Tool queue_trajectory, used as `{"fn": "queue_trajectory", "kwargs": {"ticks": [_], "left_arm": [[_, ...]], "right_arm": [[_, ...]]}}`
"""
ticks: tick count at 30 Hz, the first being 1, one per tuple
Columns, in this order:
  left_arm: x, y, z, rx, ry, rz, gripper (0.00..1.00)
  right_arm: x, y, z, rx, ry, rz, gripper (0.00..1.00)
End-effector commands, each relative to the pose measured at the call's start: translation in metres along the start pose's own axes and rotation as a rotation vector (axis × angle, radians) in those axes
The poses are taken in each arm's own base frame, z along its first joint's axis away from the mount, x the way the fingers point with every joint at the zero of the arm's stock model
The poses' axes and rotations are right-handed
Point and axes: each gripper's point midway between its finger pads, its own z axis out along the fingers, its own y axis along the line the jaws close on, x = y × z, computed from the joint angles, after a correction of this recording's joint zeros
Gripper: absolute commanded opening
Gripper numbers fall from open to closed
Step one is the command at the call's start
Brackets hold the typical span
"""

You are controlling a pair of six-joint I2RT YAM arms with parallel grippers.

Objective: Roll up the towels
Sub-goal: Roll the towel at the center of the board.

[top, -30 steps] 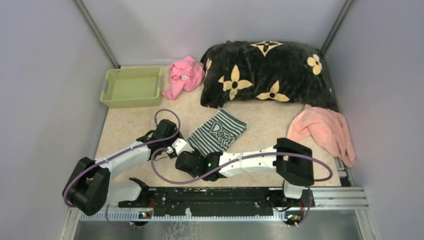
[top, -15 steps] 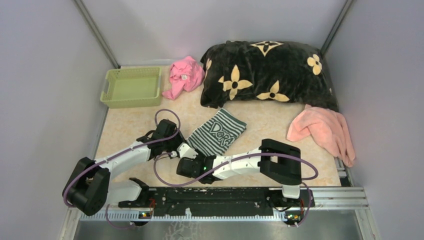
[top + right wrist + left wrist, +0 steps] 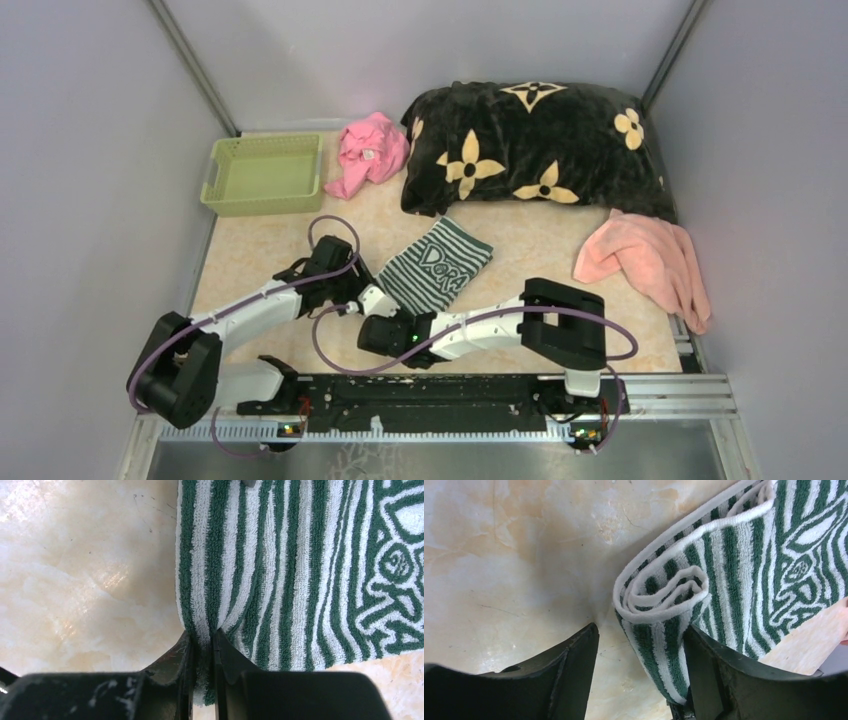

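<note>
The green-and-white striped towel (image 3: 436,265) lies flat mid-table, its near-left end curled into a small roll (image 3: 659,595). My left gripper (image 3: 372,298) is open and straddles that rolled end (image 3: 641,650); the roll rests against the right finger, with a gap to the left finger. My right gripper (image 3: 392,318) is shut on the towel's near edge (image 3: 202,640), pinching a fold of the striped cloth (image 3: 280,570). The salmon-pink towel (image 3: 650,262) lies crumpled at the right, apart from both grippers.
A big black blanket with tan flowers (image 3: 530,145) fills the back right. A green basket (image 3: 264,174) stands at the back left, with a bright pink cloth (image 3: 370,150) beside it. The salmon towel hangs over the table's right edge.
My left gripper is still at the towel's rolled end. The right arm's elbow has swung left, with its gripper still at the towel's near edge.
</note>
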Motion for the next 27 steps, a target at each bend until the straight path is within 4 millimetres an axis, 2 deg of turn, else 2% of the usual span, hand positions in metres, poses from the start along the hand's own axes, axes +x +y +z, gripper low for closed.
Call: {"fn": "queue_trajectory", "kwargs": {"ticks": [1,5,9,11,16,18,20,23,24,27], "left_arm": [[-0.003,0.025,0.0,-0.096,-0.017,-0.018,0.71],[-0.008,0.023,-0.005,-0.085,-0.037,-0.028,0.71],[-0.003,0.027,-0.003,-0.098,-0.015,-0.03,0.69],[0.002,0.032,-0.001,-0.113,-0.001,-0.033,0.63],[0.01,0.043,0.001,-0.153,0.027,-0.038,0.39],[0.007,0.043,-0.003,-0.156,0.013,-0.031,0.36],[0.0,0.036,-0.01,-0.131,-0.009,-0.019,0.39],[-0.011,0.024,-0.024,-0.094,-0.046,0.004,0.63],[-0.013,0.023,-0.029,-0.095,-0.057,0.013,0.68],[-0.016,0.022,-0.045,-0.078,-0.086,0.02,0.75]], "right_arm": [[0.042,0.034,-0.008,-0.246,0.134,-0.015,0.08],[0.026,0.049,-0.021,-0.409,0.092,0.059,0.02],[0.015,0.05,-0.025,-0.475,0.065,0.112,0.01],[0.01,0.05,-0.027,-0.504,0.056,0.138,0.01],[0.001,0.052,-0.031,-0.615,0.05,0.251,0.01],[-0.002,0.053,-0.033,-0.663,0.052,0.302,0.01],[-0.005,0.052,-0.036,-0.72,0.056,0.36,0.01],[-0.005,0.05,-0.037,-0.782,0.076,0.438,0.02],[-0.006,0.047,-0.036,-0.795,0.082,0.463,0.02],[-0.012,0.041,-0.037,-0.865,0.085,0.544,0.02]]}}
